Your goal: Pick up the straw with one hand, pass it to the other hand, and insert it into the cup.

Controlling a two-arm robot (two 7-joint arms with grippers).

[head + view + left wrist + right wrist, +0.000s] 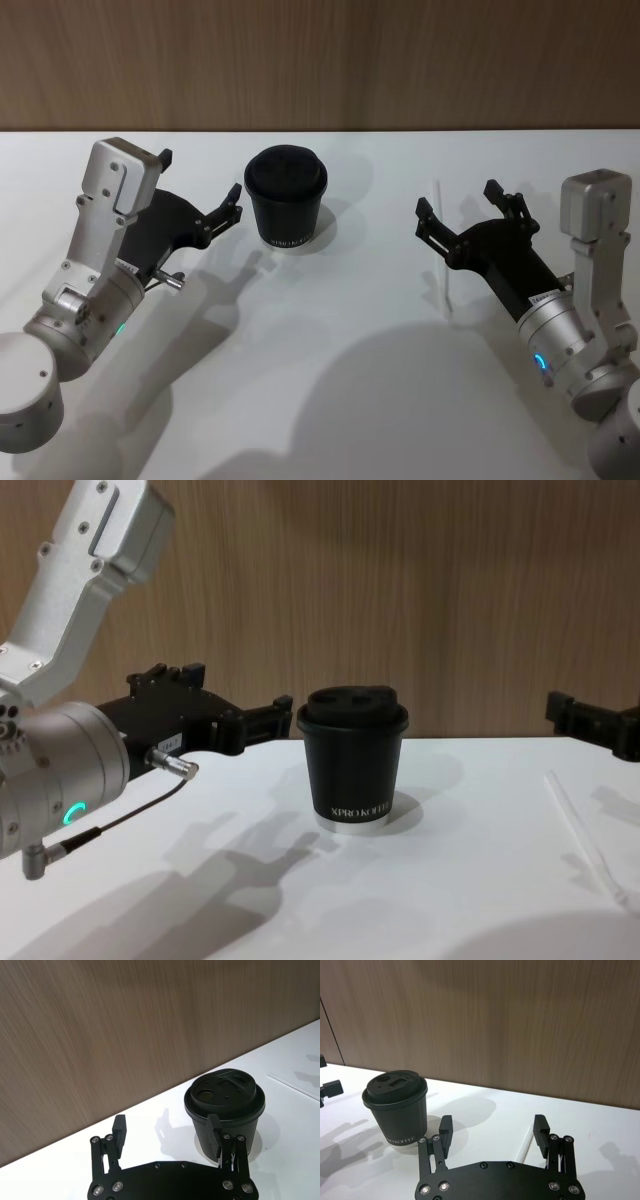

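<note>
My left gripper, the black two-finger one on the silver wrist with the green-lit ring, hovers with its fingers spread wide and empty just left of the small black paper coffee cup. The cup stands upright on the white table with its black domed lid on and its white lettering facing me. To the right of the cup, well apart from it, the thin translucent-white plastic straw lies flat on the table. Its long axis runs almost straight away from me, the near end a little further right than the far end. Right of that, my right gripper, black on the blue-ringed silver wrist, hangs over the straw's far half, fingers parted and holding nothing.

From the right wrist, the straw runs lengthwise between my open fingers, close beside one of them and off centre in the gap. I judge the right arm far the nearer, so the pickup falls to it. The coming move calls for a descent and a small sideways shift to centre the straw, then a squeeze across its width
</note>
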